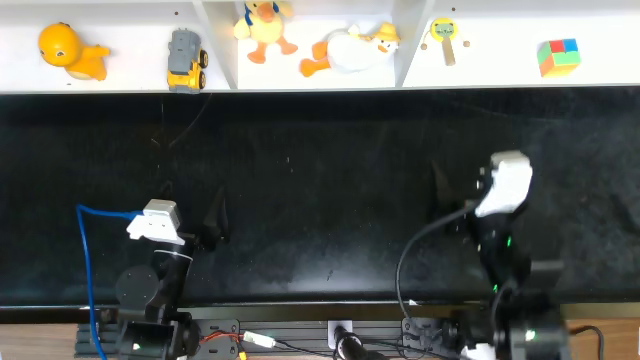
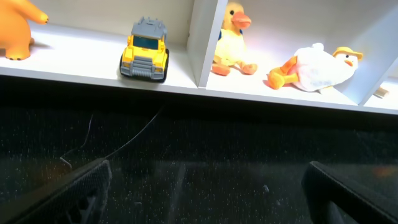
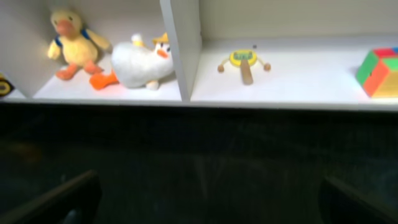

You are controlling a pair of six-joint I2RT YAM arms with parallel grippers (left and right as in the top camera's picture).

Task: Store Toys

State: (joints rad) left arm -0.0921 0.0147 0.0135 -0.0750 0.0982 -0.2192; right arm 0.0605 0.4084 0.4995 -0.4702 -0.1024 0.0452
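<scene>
All the toys sit in a white shelf (image 1: 220, 45) along the far edge of the black table. The left bay holds an orange duck (image 1: 70, 50) and a yellow-and-grey toy truck (image 1: 186, 60) (image 2: 145, 51). In the middle bay are a yellow plush duck (image 1: 264, 28) (image 2: 231, 38) (image 3: 71, 42) and a white plush duck (image 1: 350, 48) (image 2: 316, 67) (image 3: 137, 62) lying down. A small wooden toy (image 1: 443, 37) (image 3: 244, 63) and a colour cube (image 1: 559, 56) (image 3: 379, 71) occupy the right bay. My left gripper (image 1: 210, 225) (image 2: 205, 186) and right gripper (image 1: 448, 200) (image 3: 208, 199) are both open and empty, well back from the shelf.
The black tabletop (image 1: 320, 170) stretches bare between the grippers and the shelf. White dividers (image 2: 205, 40) (image 3: 183, 46) separate the bays. A blue cable (image 1: 90, 250) loops beside the left arm's base.
</scene>
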